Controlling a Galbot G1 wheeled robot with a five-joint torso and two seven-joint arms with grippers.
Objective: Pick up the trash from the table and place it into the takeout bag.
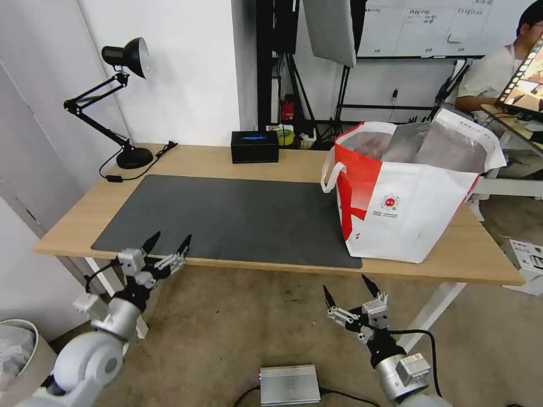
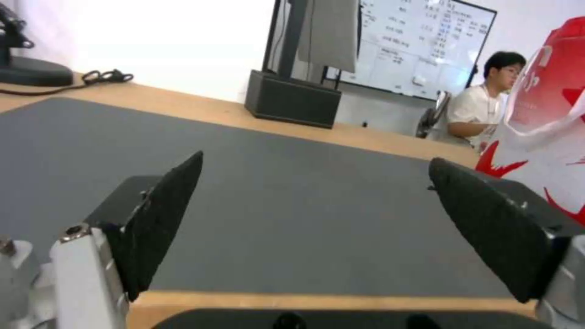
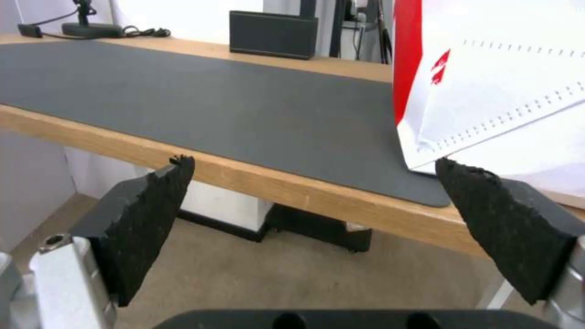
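The takeout bag [image 1: 407,209], white and red with a silver lining, stands open on the right end of the table [image 1: 226,158], partly on the dark grey mat [image 1: 237,217]. The trash is out of view; the mat's surface is bare. My left gripper [image 1: 169,243] hovers open at the table's front edge near the mat's left corner, with nothing between its fingers. My right gripper [image 1: 347,288] hangs open below and in front of the table edge, just left of the bag. The left wrist view looks across the mat [image 2: 292,205] past the open left gripper [image 2: 315,162]. The right wrist view shows the open right gripper [image 3: 314,162] and the bag [image 3: 506,77].
A black desk lamp [image 1: 121,107] stands at the back left and a black rectangular box [image 1: 254,147] at the back middle. On the carpet lie a silver box [image 1: 289,384] and its cable. A bin [image 1: 17,350] sits at the lower left. A person sits behind, far right.
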